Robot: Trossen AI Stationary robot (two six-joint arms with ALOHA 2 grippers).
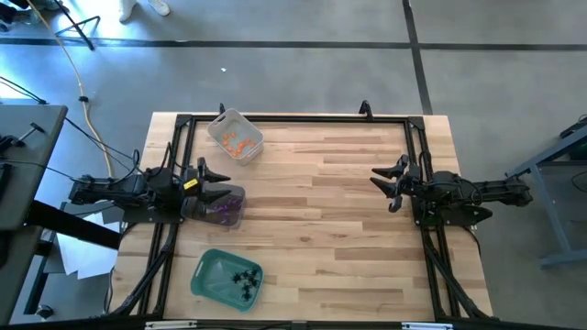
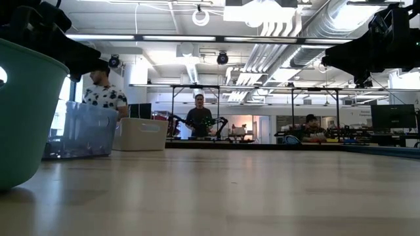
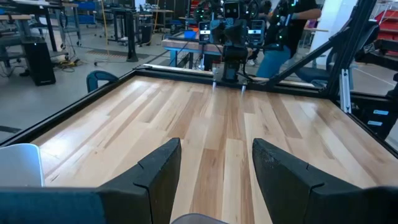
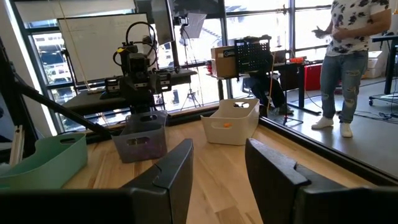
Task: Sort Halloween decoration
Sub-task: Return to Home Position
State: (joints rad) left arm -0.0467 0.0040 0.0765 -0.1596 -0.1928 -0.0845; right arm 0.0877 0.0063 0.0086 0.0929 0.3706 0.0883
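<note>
The Halloween decoration lies sorted in three trays along the table's left side. Orange trinkets (image 1: 237,142) lie in a white tray (image 1: 236,136) at the far left. Purple ones (image 1: 220,210) lie in a clear tray (image 1: 223,207) at the mid left. Black spider-like ones (image 1: 243,278) lie in a green tray (image 1: 226,278) at the near left. My left gripper (image 1: 220,183) hangs open and level just above the clear tray, with nothing between its fingers (image 3: 158,174). My right gripper (image 1: 383,191) hangs open and level at the table's right side, over bare wood.
A black frame (image 1: 293,117) runs around the tabletop. The wide wooden middle (image 1: 321,211) between the two arms is bare. People stand and sit in the room beyond the table (image 2: 199,118); one stands past the far edge (image 4: 348,50).
</note>
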